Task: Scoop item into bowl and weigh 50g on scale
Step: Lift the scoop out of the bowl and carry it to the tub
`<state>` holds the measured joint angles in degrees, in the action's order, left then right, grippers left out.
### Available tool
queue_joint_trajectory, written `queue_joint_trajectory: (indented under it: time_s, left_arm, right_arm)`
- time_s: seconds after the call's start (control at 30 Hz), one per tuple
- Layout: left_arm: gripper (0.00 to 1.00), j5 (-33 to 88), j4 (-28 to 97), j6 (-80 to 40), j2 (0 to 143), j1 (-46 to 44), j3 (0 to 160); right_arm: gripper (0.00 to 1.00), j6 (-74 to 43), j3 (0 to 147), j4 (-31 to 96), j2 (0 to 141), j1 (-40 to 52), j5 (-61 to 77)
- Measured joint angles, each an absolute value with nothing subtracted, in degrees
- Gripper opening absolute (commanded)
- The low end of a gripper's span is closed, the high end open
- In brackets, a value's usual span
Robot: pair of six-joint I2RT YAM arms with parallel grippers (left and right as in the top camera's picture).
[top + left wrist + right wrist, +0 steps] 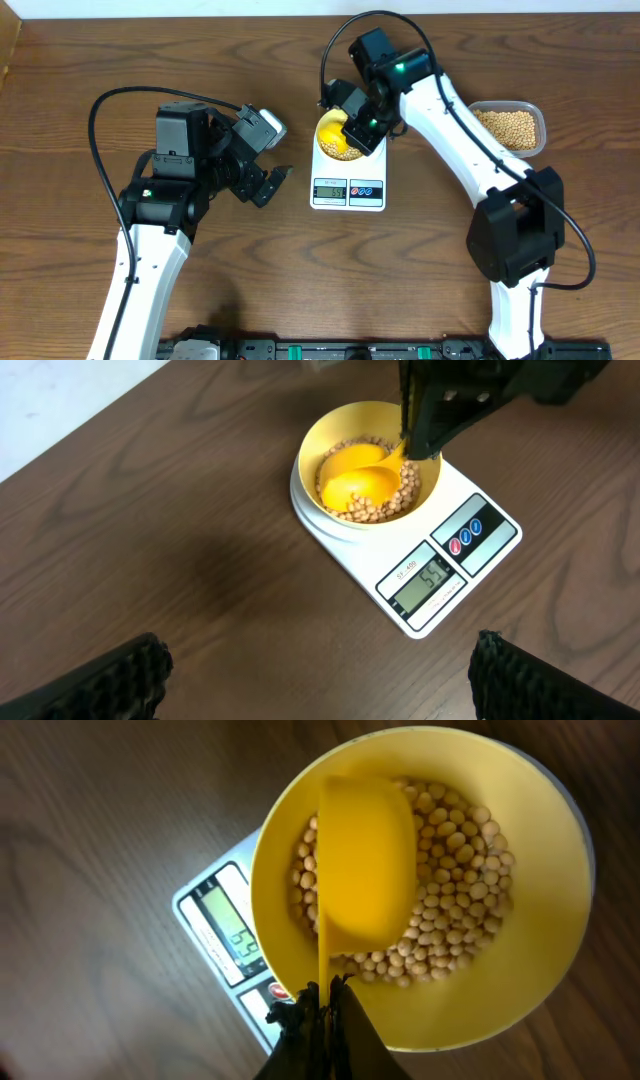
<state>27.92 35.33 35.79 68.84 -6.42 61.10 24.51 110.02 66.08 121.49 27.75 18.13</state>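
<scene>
Brown wooden tabletop (60,250) carried the white flat digital scale (455,495), with the small pale-yellow bowl (540,970) of tan round beans (450,930) at its twelve o'clock end. Right fingers (318,1030) pinched the bright yellow plastic scoop (365,850) inside it; left fingers (120,675) gaped empty. Lifting the scoop clear before reading seemed wise.

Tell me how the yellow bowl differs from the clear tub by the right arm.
The bowl is round and opaque yellow; the tub is rectangular and clear. The bowl sits on the scale; the tub rests on the table. The bowl has a scoop in it; the tub does not. Both hold tan beans.
</scene>
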Motion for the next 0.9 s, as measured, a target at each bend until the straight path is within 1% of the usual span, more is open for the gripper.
queue_joint_trajectory:
  time_s: [0.13,0.5,0.9]
  left_arm:
    - [0.97,27.9,35.3,35.8,68.8,-6.4,61.1]
    - [0.97,27.9,35.3,35.8,68.8,-6.4,61.1]
    - [0.97,27.9,35.3,35.8,68.8,-6.4,61.1]
  right_arm:
    - [0.01,24.1,110.0,66.2,121.5,25.7,23.1]
    - [0.01,23.2,110.0,67.7,121.5,17.8,42.2]
    - [0.01,23.0,110.0,68.6,121.5,11.2,54.3]
